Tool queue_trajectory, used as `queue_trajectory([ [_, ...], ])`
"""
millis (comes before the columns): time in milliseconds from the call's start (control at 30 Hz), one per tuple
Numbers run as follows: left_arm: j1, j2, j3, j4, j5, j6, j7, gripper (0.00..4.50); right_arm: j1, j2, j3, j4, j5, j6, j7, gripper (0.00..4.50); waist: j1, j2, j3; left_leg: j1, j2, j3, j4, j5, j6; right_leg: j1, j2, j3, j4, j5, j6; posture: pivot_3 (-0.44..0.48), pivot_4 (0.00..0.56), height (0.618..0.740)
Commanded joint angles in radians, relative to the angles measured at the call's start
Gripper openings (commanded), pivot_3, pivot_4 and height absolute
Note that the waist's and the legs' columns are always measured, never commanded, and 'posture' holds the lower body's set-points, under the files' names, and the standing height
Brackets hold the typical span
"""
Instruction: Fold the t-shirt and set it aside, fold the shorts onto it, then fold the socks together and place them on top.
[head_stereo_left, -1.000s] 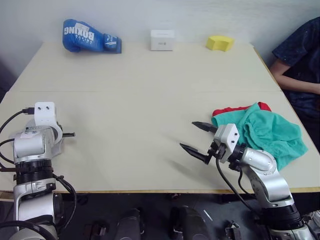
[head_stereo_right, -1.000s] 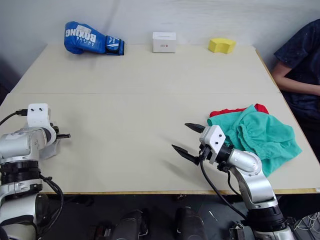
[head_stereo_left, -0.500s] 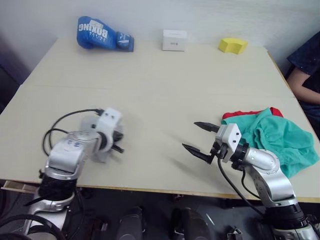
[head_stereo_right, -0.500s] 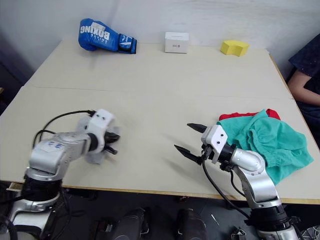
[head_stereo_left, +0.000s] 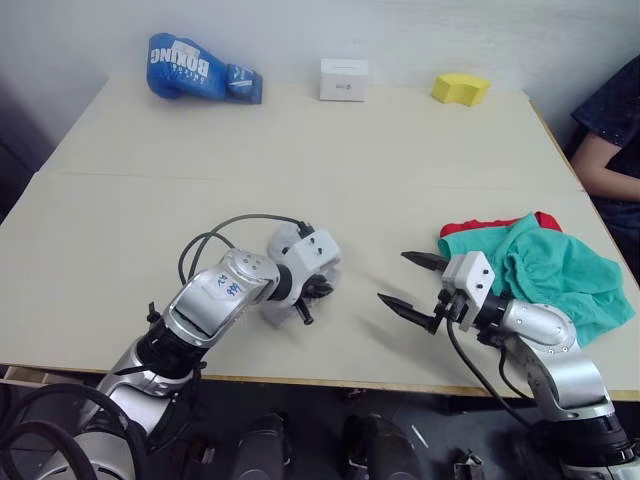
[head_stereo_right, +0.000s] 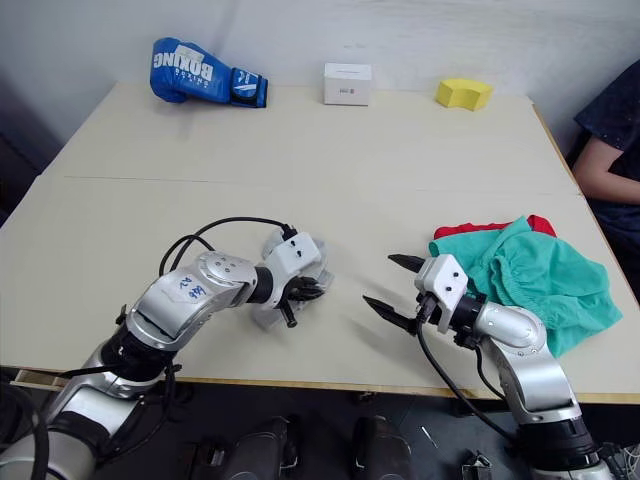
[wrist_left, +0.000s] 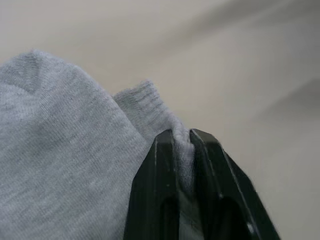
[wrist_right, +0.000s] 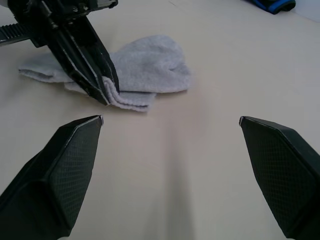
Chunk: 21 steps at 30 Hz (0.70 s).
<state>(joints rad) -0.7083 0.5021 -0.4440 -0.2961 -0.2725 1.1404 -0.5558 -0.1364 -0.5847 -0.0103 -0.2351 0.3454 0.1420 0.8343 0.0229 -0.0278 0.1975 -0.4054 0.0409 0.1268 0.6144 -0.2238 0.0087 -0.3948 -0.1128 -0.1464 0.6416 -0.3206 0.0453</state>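
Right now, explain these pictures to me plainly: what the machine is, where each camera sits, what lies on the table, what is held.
This is a two-armed humanoid robot. Two pictures come from cameras in its head, looking down over a table; the other two come from cameras on its wrists. The left gripper is shut on the socks, grey and lying on the table. The right gripper is open, holding nothing. The shorts lie crumpled over the t-shirt at the right. At the far edge are a boxing glove, a white box and a yellow block. A person sits beside the table.

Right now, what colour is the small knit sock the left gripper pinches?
Light grey sock, clearest in the right wrist view.
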Motion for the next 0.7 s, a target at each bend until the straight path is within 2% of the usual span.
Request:
queue_trajectory([
  [33,0.027,-0.008,0.074,-0.015,-0.019,-0.155,-0.054,1.66,0.013,0.007,-0.028,-0.064,0.03,0.021,-0.02,4.5,0.001,0.0,0.0,0.0,0.0,0.0,0.0,0.0,0.0,0.0,0.0,0.0,0.0,0.0,0.0,0.0,0.15,0.74],
  [133,0.059,-0.005,0.246,-0.019,-0.192,-0.256,-0.243,2.58,0.016,0.015,-0.022,-0.087,0.039,0.039,-0.032,4.5,-0.001,0.0,0.0,-0.001,0.0,0.0,0.0,0.0,0.001,0.0,0.0,0.0,-0.001,0.0,0.0,0.0,0.15,0.74],
  [167,0.056,0.017,0.289,-0.002,-0.219,-0.271,-0.284,2.58,0.014,0.016,-0.015,-0.095,0.038,0.046,-0.033,4.5,-0.001,0.0,0.0,-0.001,0.0,0.0,0.0,0.0,0.001,0.0,0.0,0.0,-0.001,0.0,0.0,0.0,0.15,0.74],
  [267,0.03,0.106,0.366,0.139,-0.187,-0.377,-0.349,2.58,-0.017,0.014,0.052,-0.121,-0.004,0.066,-0.027,4.5,-0.004,0.001,0.0,0.0,0.001,0.0,0.0,0.0,0.0,0.0,0.0,-0.001,0.0,0.0,-0.001,0.0,0.15,0.74],
  [333,0.014,0.134,0.376,0.215,-0.162,-0.428,-0.366,2.58,-0.032,0.015,0.09,-0.129,-0.029,0.07,-0.023,4.5,-0.006,0.001,0.001,0.001,0.001,0.0,0.0,-0.002,0.004,0.0,0.001,-0.002,0.001,0.0,-0.001,0.0,0.15,0.74],
  [500,-0.145,0.125,0.378,0.727,-0.008,-0.746,-0.367,2.58,-0.117,0.056,0.283,-0.061,-0.204,0.015,-0.024,4.5,0.002,0.001,0.001,-0.001,0.001,-0.001,0.001,-0.003,0.005,0.0,0.001,-0.003,0.0,0.0,-0.002,0.0,0.15,0.74],
  [600,-0.216,0.098,0.356,0.915,0.038,-0.821,-0.406,2.58,-0.155,0.076,0.338,0.014,-0.296,-0.036,-0.052,4.5,0.002,0.001,0.001,-0.004,0.001,-0.001,0.003,-0.004,0.007,-0.001,0.0,-0.005,-0.001,0.0,-0.002,0.0,0.15,0.74],
  [700,-0.262,0.062,0.334,1.032,0.084,-0.86,-0.427,2.58,-0.198,0.085,0.367,0.088,-0.385,-0.086,-0.089,4.5,-0.002,0.001,0.001,-0.009,0.0,-0.001,0.012,-0.005,0.006,-0.002,0.0,-0.007,0.0,-0.001,-0.001,0.0,0.15,0.74],
])
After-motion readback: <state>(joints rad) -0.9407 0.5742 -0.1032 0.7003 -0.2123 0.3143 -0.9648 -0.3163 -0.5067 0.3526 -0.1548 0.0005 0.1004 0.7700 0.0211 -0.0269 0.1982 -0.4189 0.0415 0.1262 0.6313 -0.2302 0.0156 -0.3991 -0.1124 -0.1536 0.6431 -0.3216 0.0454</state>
